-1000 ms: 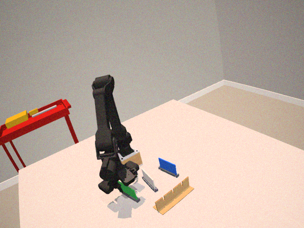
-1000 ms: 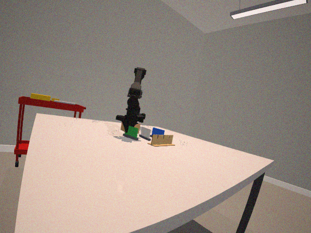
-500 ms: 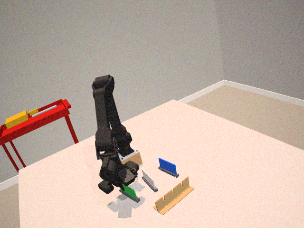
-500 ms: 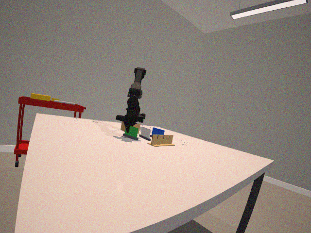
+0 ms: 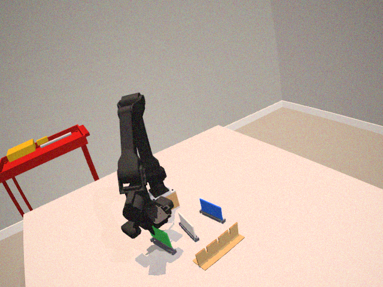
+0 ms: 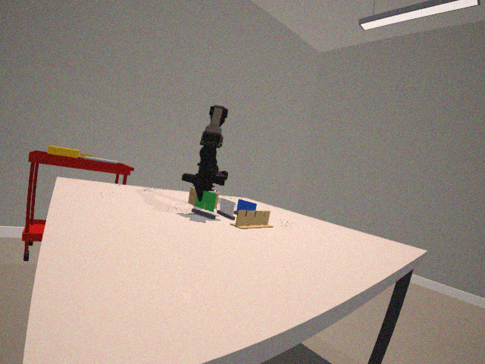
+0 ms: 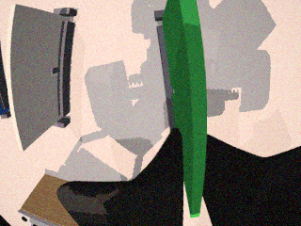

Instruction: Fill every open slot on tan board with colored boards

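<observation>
Toward the edge of the table point(image 5: 278, 185) point(image 6: 195, 293) point(image 7: 113, 28) that faces the red cart point(image 5: 46, 156) point(image 6: 78, 161), the fingers point(image 5: 151, 228) point(image 6: 200, 193) are gripping the green board point(image 5: 162, 237) point(image 6: 206, 200) point(image 7: 188, 89), one on each face. And it's upright, folks, right over its dark holder point(image 5: 161, 246) point(image 6: 203, 214) point(image 7: 166, 71) (whether it's seated or slightly raised, I can't tell).

Next in line, the white board point(image 5: 187, 223) point(image 6: 226, 206) point(image 7: 33, 71) stands in its own holder, and the blue board point(image 5: 211, 208) point(image 6: 246, 205) point(image 7: 2, 111) stands in another, nearer the table corner where that cart-side edge ends, away from the cart. Across from them, farther in from that edge, is the standing tan board point(image 5: 224, 237) point(image 6: 252, 219), well apart from the table's corners, its three slots open along the top!
</observation>
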Controlling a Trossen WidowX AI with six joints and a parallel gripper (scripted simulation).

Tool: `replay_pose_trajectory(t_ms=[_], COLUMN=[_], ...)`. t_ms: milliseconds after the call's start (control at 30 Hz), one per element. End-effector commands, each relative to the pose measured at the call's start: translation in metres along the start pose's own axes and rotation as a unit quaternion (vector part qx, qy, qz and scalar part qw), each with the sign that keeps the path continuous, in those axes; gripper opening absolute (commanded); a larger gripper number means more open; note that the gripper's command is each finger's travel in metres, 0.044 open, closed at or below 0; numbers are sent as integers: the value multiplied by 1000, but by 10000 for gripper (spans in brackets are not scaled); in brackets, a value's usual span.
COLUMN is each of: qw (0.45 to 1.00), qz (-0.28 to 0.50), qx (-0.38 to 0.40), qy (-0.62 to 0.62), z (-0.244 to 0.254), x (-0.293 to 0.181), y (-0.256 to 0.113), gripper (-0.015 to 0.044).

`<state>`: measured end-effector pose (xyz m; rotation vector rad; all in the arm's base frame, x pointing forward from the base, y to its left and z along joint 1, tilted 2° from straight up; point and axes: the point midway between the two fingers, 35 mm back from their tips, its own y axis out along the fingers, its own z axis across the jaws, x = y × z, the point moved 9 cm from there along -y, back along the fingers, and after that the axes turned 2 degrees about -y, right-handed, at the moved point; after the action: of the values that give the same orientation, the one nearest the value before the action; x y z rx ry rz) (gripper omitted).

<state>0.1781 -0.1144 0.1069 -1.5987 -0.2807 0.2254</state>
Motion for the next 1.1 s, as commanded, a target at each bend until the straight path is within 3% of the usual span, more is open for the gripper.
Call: replay_pose_trajectory(t_ms=[0,1067], qw=[1000,1000], qz=[-3,-4], qx=[-4,-4], qy=[0,1], z=[-1,-1], x=[1,2], y=[-9,-70], gripper=[0,0])
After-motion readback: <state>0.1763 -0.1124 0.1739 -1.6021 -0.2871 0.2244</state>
